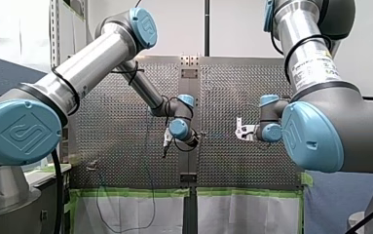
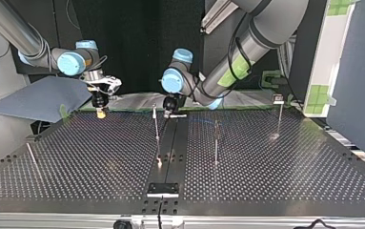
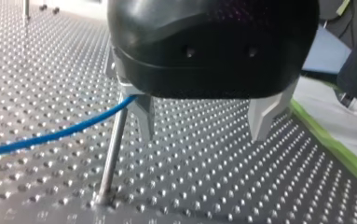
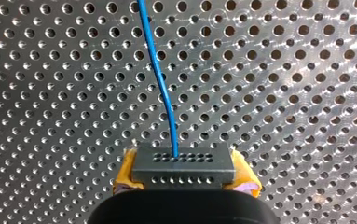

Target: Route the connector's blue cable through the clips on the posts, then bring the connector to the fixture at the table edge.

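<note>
- My right tool [image 4: 185, 176] is clamped on the connector [image 4: 183, 163], with the yellow pads [image 4: 126, 170] squeezing its 2 ends. It holds the connector off the perforated desk [image 4: 306, 93], likely so the line can be led without dragging.
- The blue cable [image 4: 161, 79] leaves the connector's hole row and runs ahead of the tool, gently curved and not taut.
- My left tool [image 3: 203, 135] is spread wide. Its 2 metal fingers [image 3: 143, 116] hold nothing, and the tips are low over the desk.
- The cable reaches the top of a thin post [image 3: 112, 156] right beside 1 finger. The clip is hidden behind that finger, so I can't tell if the cable is seated.
- Judgement: the left tool sits there to guide the cable into the clip while the right feeds slack.
- A 2nd post [image 2: 216, 140] and a 3rd post [image 2: 279, 117] stand further toward the top view's right.
- The fixture [image 2: 163, 189] is at the near desk edge, well apart from the connector, so routing looks early.
</note>
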`<control>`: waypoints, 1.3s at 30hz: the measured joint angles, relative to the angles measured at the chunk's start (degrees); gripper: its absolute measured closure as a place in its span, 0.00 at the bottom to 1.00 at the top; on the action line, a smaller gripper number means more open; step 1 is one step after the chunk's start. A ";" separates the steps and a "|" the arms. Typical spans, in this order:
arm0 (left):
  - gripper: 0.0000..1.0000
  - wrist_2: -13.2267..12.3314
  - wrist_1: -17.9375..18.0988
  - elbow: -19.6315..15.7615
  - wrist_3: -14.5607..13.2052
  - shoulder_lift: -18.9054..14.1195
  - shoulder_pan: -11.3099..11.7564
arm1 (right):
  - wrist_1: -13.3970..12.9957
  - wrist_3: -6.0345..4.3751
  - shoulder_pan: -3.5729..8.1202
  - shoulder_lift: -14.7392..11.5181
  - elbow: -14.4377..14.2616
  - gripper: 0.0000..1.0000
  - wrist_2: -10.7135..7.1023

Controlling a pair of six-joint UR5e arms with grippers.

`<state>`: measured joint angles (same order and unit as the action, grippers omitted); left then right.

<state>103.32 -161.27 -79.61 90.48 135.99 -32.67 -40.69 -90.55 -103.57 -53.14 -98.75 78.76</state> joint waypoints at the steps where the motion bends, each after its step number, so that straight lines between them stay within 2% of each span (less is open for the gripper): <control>1: 0.00 -0.23 -0.11 -0.02 -0.05 -0.05 -0.06 | 0.03 0.00 -0.01 0.00 0.00 1.00 0.02; 8: 0.00 1.72 0.19 -1.64 -0.23 -1.98 -0.93 | 0.18 0.00 -0.02 0.00 -0.01 1.00 0.00; 13: 0.00 3.97 0.25 -1.90 -0.13 -2.55 -1.07 | 0.36 0.00 -0.12 0.00 -0.03 1.00 0.00; 16: 0.00 4.47 0.19 -1.92 -0.10 -2.73 -1.36 | 0.36 0.00 -0.08 0.00 -0.01 1.00 0.00; 21: 0.00 4.59 0.21 -2.17 -0.11 -3.10 -2.12 | 0.37 0.00 -0.01 0.00 -0.01 1.00 0.00; 27: 0.00 3.93 0.76 -3.29 -0.17 -5.20 -3.06 | 0.38 0.00 0.06 0.00 0.00 1.00 0.00; 32: 0.00 3.66 0.94 -5.12 -0.27 -7.14 -3.72 | 0.55 0.00 0.14 0.00 0.00 1.00 -0.01; 39: 0.00 3.12 0.37 -7.54 -0.66 -7.67 -4.30 | 0.67 0.00 0.07 0.00 -0.03 1.00 -0.02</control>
<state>106.44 -160.90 -87.14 89.82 128.32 -36.98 -40.02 -90.55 -103.50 -53.14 -98.79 78.74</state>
